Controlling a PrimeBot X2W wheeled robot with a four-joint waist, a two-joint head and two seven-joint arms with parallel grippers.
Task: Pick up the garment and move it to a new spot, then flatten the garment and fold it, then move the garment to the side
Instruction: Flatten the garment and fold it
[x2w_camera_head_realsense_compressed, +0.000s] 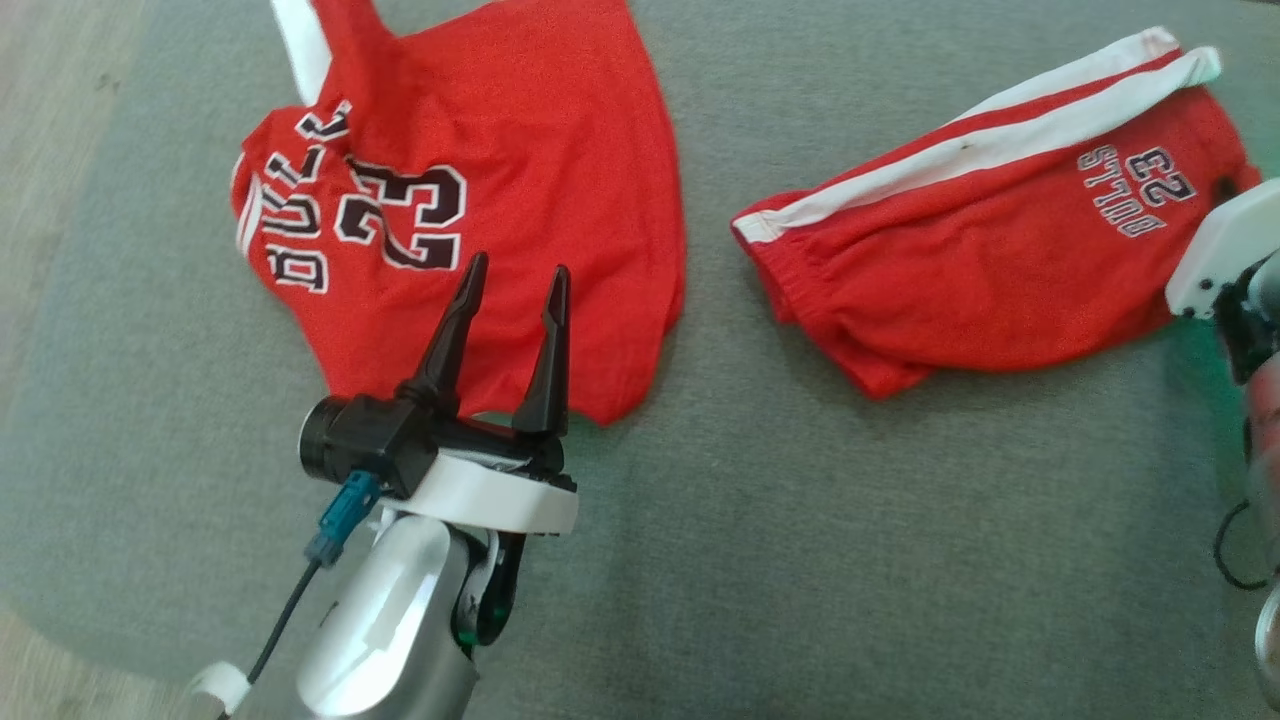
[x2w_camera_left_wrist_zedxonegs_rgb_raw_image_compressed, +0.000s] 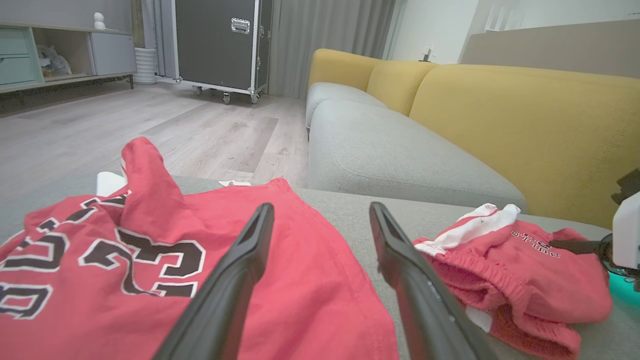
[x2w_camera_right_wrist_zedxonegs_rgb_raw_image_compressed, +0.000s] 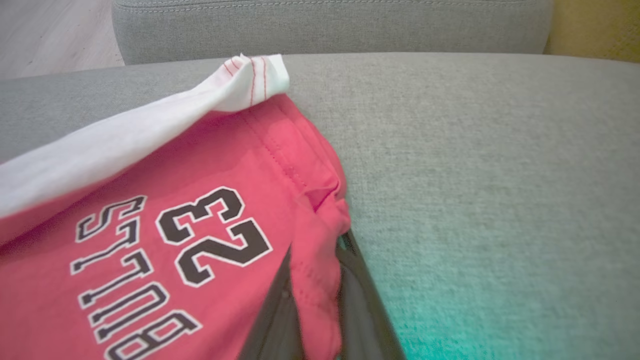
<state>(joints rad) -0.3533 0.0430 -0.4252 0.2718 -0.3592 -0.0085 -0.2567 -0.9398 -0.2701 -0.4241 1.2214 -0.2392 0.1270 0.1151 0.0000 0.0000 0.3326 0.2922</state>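
Note:
A red pair of shorts (x2w_camera_head_realsense_compressed: 980, 250) with white side stripes and a "23" print lies crumpled on the right of the grey cushion (x2w_camera_head_realsense_compressed: 800, 550). My right gripper (x2w_camera_right_wrist_zedxonegs_rgb_raw_image_compressed: 320, 245) is shut on the hem edge of the shorts (x2w_camera_right_wrist_zedxonegs_rgb_raw_image_compressed: 150, 225), with red fabric pinched between its dark fingers (x2w_camera_right_wrist_zedxonegs_rgb_raw_image_compressed: 357, 295). In the head view, its white wrist mount (x2w_camera_head_realsense_compressed: 1225, 250) sits at the far right edge of the shorts. A red "23" jersey (x2w_camera_head_realsense_compressed: 500, 150) lies spread on the left. My left gripper (x2w_camera_head_realsense_compressed: 519, 265) hovers open over the jersey's lower part, holding nothing; its fingers frame the jersey's edge and bare cushion.
The grey cushion continues toward me and between the two garments. A yellow sofa back (x2w_camera_left_wrist_zedxonegs_rgb_raw_image_compressed: 525, 125) rises behind the seat. Wooden floor (x2w_camera_left_wrist_zedxonegs_rgb_raw_image_compressed: 100, 125) lies beyond the cushion's left edge, with a black wheeled case (x2w_camera_left_wrist_zedxonegs_rgb_raw_image_compressed: 220, 40) and a low cabinet (x2w_camera_left_wrist_zedxonegs_rgb_raw_image_compressed: 60, 55) far off.

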